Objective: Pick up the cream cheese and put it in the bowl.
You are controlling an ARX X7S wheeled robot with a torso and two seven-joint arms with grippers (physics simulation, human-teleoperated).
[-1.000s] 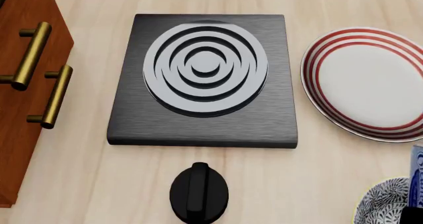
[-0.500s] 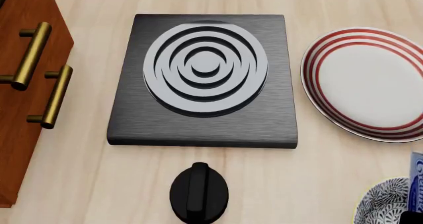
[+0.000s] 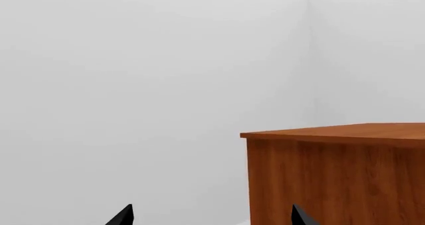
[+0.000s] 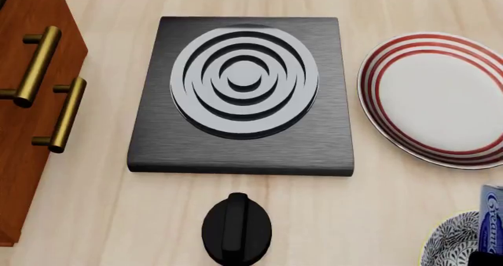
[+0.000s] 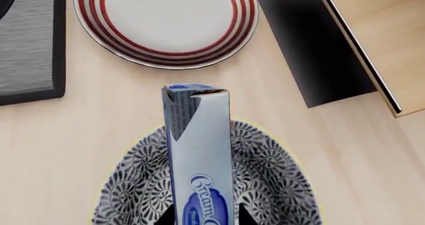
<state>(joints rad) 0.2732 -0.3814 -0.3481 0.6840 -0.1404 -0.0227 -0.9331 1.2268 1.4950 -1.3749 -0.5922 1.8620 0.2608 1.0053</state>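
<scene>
In the right wrist view the light-blue cream cheese box [image 5: 199, 150] sits between my right gripper's [image 5: 202, 219] two black fingers, which press its sides. It hangs over the grey-and-white floral bowl [image 5: 272, 175]. In the head view the box [image 4: 492, 216] and the bowl [image 4: 452, 242] show only at the bottom right edge, the box over the bowl. My left gripper [image 3: 211, 217] shows only two black fingertips far apart, with nothing between them, facing a white wall.
A red-striped white plate [image 4: 440, 95] lies at the right, beyond the bowl. A black stove plate with a grey ring burner [image 4: 245, 80] is in the middle, its black knob [image 4: 235, 228] in front. A wooden cabinet with brass handles [image 4: 35, 83] stands left.
The cream cheese box has sunk lower over the bowl and shifted slightly left in the head view. Everything else is still.
</scene>
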